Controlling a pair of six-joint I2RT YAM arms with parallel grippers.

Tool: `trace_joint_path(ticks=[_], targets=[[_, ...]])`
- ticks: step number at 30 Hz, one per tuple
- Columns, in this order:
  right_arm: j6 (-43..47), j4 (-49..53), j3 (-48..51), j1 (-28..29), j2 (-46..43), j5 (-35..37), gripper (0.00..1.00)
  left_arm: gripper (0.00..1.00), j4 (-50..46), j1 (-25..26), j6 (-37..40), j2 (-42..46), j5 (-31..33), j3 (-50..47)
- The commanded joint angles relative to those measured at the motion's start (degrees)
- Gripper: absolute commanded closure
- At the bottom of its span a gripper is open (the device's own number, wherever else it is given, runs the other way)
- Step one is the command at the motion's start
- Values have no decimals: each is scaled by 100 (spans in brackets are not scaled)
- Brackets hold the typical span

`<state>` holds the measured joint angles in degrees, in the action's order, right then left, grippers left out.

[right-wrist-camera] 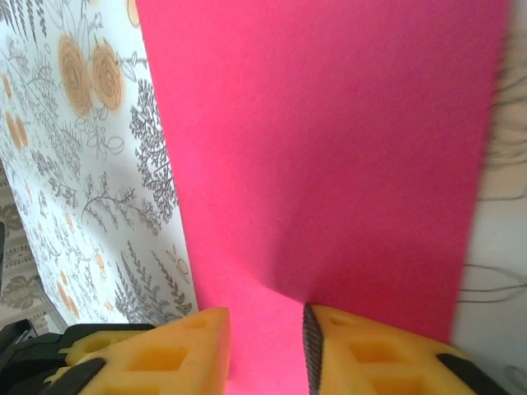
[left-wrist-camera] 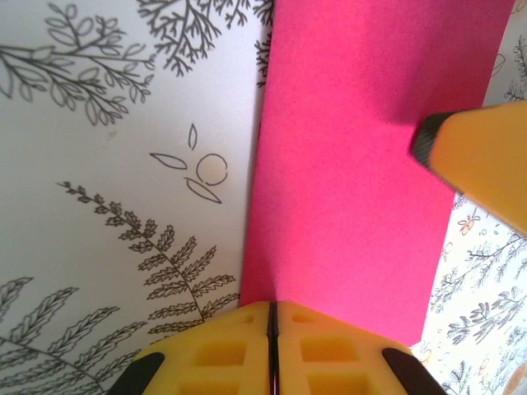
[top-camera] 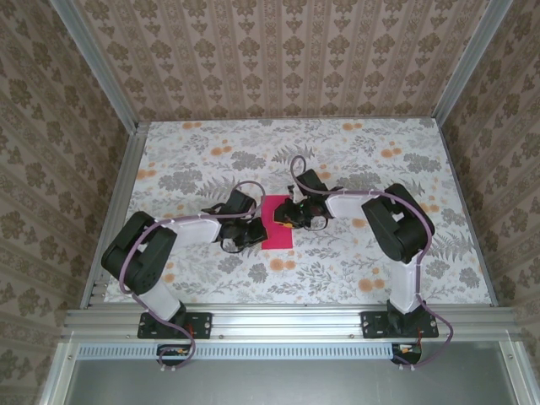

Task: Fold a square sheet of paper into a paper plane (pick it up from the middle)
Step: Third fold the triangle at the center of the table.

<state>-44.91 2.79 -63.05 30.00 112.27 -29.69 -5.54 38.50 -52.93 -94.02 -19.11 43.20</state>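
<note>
1. Two arms work over one flower-patterned table (top-camera: 354, 160), and the square sheet of paper (top-camera: 278, 222) lies flat on it near the middle, well clear of every table edge.
2. Either side of the sheet, the left arm (top-camera: 143, 253) reaches in from the sheet's left and the right arm (top-camera: 396, 224) from its right, their wrists bent toward it.
3. From above, the magenta sheet shows as a rectangle that is longer than it is wide. Its long axis runs from the arm bases toward the back wall, with its short ends facing near and far. No pointed end shows.
4. In the left wrist view the sheet (left-wrist-camera: 354, 164) runs lengthwise straight away from the fingertips. In the right wrist view it (right-wrist-camera: 329, 148) also stretches away from the fingers, flat apart from a faint ripple close to them.
5. The left gripper (top-camera: 251, 234) sits at the sheet's left edge, toward its near end. Up close, the left gripper (left-wrist-camera: 270, 325) is clenched, its yellow fingers (left-wrist-camera: 222, 354) meeting along a thin seam just where the sheet's edge ends. Whether any paper is caught in that seam I cannot tell.
6. The right gripper (top-camera: 291, 218) is over the sheet's right half. Its jaws (right-wrist-camera: 265, 329) stand apart, released, with bare magenta showing in the gap between the fingers (right-wrist-camera: 165, 354).
7. One right fingertip (left-wrist-camera: 478, 156), yellow with a black end, sits over the sheet's right edge.
</note>
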Motion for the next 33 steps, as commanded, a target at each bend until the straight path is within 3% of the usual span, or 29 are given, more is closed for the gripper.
trace_joint_path(ticks=[1, 8, 22, 33], targets=[[131, 334, -26, -134, -432, 344, 62, 90, -351, 100, -70, -159, 15, -106], [50, 600, 628, -187, -1130, 438, 52, 88, -401, 112, -74, -55, 4, 51], [-199, 1197, 1156, 38, -1409, -74, 52, 88, -369, 112, -180, -33, 48, 17], [-553, 707, 1391, 296, -1380, -301, 63, 88, -394, 111, -217, 12, 31, 66]])
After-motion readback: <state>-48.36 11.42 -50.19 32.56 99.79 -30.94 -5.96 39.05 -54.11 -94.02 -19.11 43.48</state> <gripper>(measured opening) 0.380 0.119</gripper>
